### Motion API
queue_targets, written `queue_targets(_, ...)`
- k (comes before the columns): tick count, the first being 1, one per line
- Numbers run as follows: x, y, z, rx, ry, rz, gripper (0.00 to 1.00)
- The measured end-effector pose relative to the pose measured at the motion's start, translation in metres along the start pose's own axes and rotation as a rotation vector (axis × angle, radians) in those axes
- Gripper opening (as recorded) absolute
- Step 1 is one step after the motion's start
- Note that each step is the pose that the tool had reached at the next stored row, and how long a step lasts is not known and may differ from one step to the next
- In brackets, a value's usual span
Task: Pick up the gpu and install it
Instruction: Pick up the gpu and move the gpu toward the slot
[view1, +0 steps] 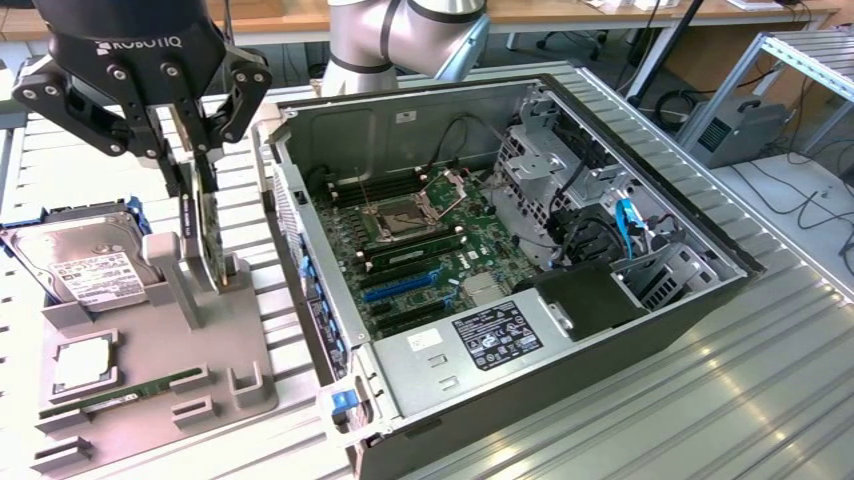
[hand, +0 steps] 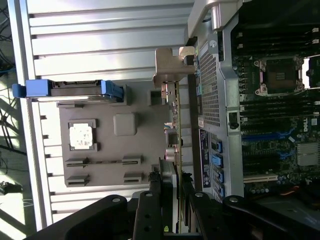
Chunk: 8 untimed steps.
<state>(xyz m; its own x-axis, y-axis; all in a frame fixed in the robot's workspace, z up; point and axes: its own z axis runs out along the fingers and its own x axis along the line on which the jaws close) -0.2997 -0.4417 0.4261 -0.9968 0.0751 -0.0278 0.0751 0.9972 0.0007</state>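
Furthest on the exterior view's left, a hard drive (view1: 83, 262) with a white label is seen at the end of a grey holder tray (view1: 154, 400), which lies on the ribbed metal table (view1: 721, 400). On the same tray a CPU (view1: 83, 365) is laid flat and a narrow RAM stick (view1: 123, 393) is kept in a slot. Above the tray the gripper (view1: 196, 165) is pointed down, and its fingers are pressed from both sides on the upper edge of the gpu (view1: 204, 235). The gpu is held upright and edge-on, with its lower end at the tray's posts; whether they are touched cannot be told. Its silver end bracket (hand: 170, 65) is seen in the wrist view. To the right, just beside the tray, an open computer case (view1: 561, 300) is laid on its side, and the motherboard (view1: 427, 250) with blue slots is exposed inside.
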Motion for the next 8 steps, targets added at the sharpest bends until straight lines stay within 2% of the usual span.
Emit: queue_targets(8, 0.0000, 0.0000, -0.0013, 0.0000, 0.0000, 0.000, 0.27)
